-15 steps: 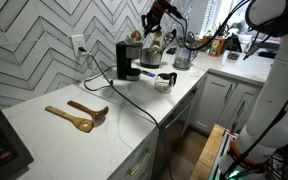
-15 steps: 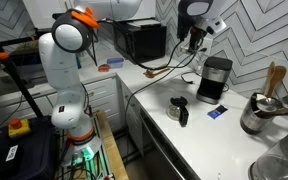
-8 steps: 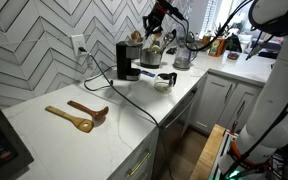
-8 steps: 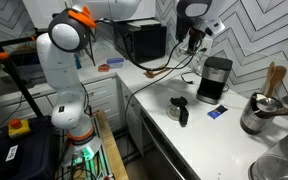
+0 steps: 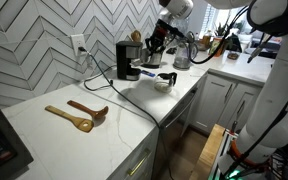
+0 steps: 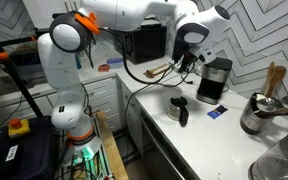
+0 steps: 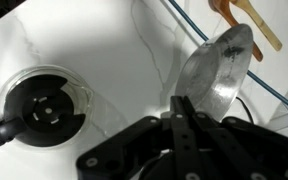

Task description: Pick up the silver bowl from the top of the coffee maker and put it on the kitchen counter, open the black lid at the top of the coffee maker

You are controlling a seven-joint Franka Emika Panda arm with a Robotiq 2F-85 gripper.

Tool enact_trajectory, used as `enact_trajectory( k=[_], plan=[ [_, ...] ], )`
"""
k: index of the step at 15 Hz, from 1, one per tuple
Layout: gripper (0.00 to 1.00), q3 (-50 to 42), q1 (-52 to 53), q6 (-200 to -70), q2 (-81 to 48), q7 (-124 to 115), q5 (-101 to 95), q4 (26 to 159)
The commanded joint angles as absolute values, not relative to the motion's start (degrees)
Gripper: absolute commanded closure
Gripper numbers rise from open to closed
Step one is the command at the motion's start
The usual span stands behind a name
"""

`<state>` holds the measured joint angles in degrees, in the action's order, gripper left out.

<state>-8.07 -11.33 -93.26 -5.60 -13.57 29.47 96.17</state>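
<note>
Gripper: the gripper (image 7: 181, 104) is hanging in the air over the kitchen counter (image 7: 104, 50), and in both exterior views it is hovering just beside the coffee maker's upper part.
Jaws: they are pressing together and pinching the thin rim of the silver bowl (image 7: 220, 72).
Bowl: it is hanging steeply tilted from the fingertips, clear of the counter, and its shiny face is showing in the wrist view.
Coffee maker: the coffee maker (image 5: 128, 60) is standing against the tiled wall with nothing touching it; in an exterior view (image 6: 215, 78) the arm is reaching in beside it.
Carafe: the glass carafe (image 7: 44, 106) is sitting upright on the counter, below and to one side of the bowl.
Spoons: the wooden spoons (image 5: 79, 115) are lying well apart from the machine.
</note>
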Motion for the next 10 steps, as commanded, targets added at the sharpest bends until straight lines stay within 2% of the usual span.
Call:
enact_trajectory(
  k=[1, 10],
  plan=[
    [1.00, -7.96, -9.94, -97.45, -3.91, -10.04, 26.94, 103.75],
    [1.00, -6.09, -7.50, -112.47, -5.59, -2.13, 24.24, 112.43]
  ],
)
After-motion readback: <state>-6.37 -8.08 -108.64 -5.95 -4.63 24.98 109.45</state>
